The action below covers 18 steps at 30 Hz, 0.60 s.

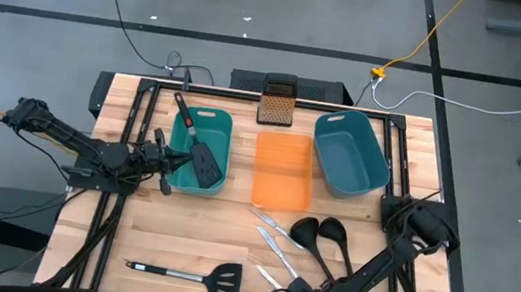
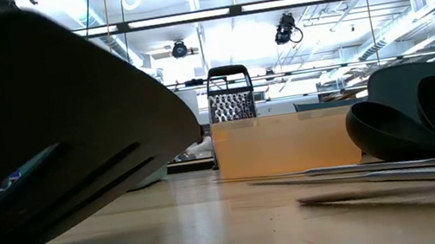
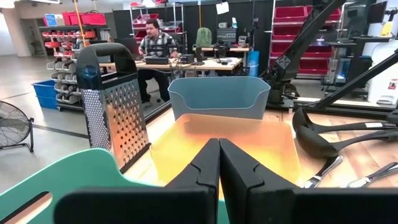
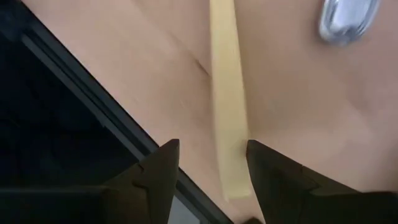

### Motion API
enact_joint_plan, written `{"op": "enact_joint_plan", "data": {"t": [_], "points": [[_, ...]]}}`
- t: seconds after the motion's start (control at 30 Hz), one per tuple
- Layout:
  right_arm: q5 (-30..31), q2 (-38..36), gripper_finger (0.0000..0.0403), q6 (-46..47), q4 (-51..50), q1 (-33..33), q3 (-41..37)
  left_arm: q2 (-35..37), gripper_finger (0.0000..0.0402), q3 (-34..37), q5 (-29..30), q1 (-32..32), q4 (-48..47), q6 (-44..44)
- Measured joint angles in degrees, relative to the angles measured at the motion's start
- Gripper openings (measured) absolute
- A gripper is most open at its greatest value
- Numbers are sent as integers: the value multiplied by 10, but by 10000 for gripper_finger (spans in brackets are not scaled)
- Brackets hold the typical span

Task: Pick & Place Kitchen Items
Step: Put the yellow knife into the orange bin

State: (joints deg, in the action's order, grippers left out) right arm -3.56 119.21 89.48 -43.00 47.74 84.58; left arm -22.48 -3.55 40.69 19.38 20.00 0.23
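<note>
High view: left gripper (image 1: 170, 161) at the left teal plastic bin's (image 1: 225, 120) near-left rim; black slotted spatula (image 1: 201, 153) inside it. Second spatula (image 1: 191, 276), two black ladles (image 1: 319, 237), silver knives (image 1: 276, 239) on the near table.

Left wrist view: fingers (image 3: 202, 171) pressed together, empty.

Right wrist view: right gripper (image 4: 210, 169) fingers apart, straddling the small knife's yellow handle (image 4: 229, 118) near the table's front edge.

The high camera is looking straight down on the whole desk (image 1: 177, 241). The low one is sitting at desk level, facing the grater (image 2: 230, 94) and orange tray (image 2: 287, 143). The left wrist camera is sharing both across its fingers (image 3: 219, 163). The right wrist camera is hanging close over the desk.
</note>
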Motion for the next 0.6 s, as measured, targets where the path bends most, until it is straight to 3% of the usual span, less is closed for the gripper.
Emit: {"op": "enact_joint_plan", "data": {"t": [0.23,0.6], "points": [[-13,18,187,-6,-10,10,3,0,13,0,0,0,0,0],[-12,37,131,-34,-12,11,3,0,15,0,0,0,0,3]]}}
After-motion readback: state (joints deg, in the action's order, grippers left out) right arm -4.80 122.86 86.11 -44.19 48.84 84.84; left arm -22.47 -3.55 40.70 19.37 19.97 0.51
